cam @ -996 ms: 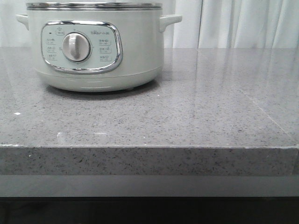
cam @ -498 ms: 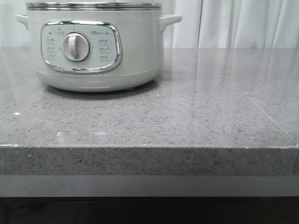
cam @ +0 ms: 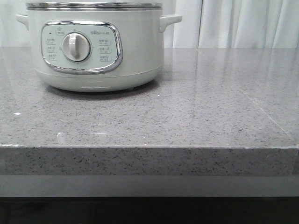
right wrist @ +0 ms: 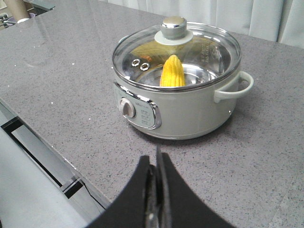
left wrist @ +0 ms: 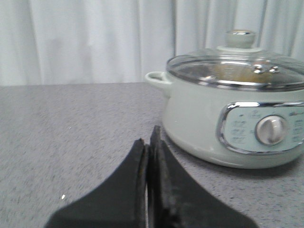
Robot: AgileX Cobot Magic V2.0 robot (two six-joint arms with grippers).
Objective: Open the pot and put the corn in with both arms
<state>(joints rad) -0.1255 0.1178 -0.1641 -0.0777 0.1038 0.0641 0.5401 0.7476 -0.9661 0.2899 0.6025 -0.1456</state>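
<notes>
The pot [right wrist: 176,83] stands on the grey counter [right wrist: 57,71] with its glass lid [right wrist: 175,50] on, and the corn [right wrist: 172,72] stands upright inside it, under the lid. The right gripper [right wrist: 156,164] has its fingers pressed together on nothing, and the pot is ahead of the fingertips, apart from them. The left gripper [left wrist: 148,142] is also closed and empty, with the pot just beyond its fingers and to one side.

- My two hands, left [left wrist: 151,156] and right [right wrist: 156,178]: black.
- Pot [cam: 96,46]: pale green, chrome-framed panel.
- Corn [right wrist: 172,71]: bright yellow.
- Worktop [cam: 196,112]: speckled grey.
- Curtain [cam: 243,23]: white.
</notes>
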